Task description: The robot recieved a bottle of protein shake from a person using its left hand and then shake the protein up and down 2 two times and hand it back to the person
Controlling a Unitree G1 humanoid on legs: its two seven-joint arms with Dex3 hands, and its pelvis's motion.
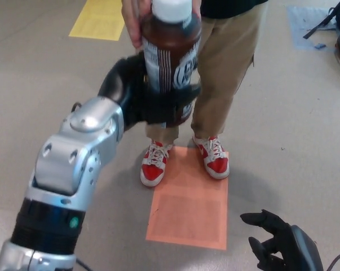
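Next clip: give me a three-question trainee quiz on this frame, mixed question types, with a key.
1. True or false: the robot's left hand is wrapped around the protein shake bottle.
2. Multiple choice: the person's hand is A) at the bottle's upper part, B) flat on the floor, C) gripping the robot's right hand.
3. Fill in: the person's red and white sneakers stand at the far edge of an ____ floor patch.

Key:
1. True.
2. A.
3. Orange. The right hand hangs low with fingers apart, holding nothing.
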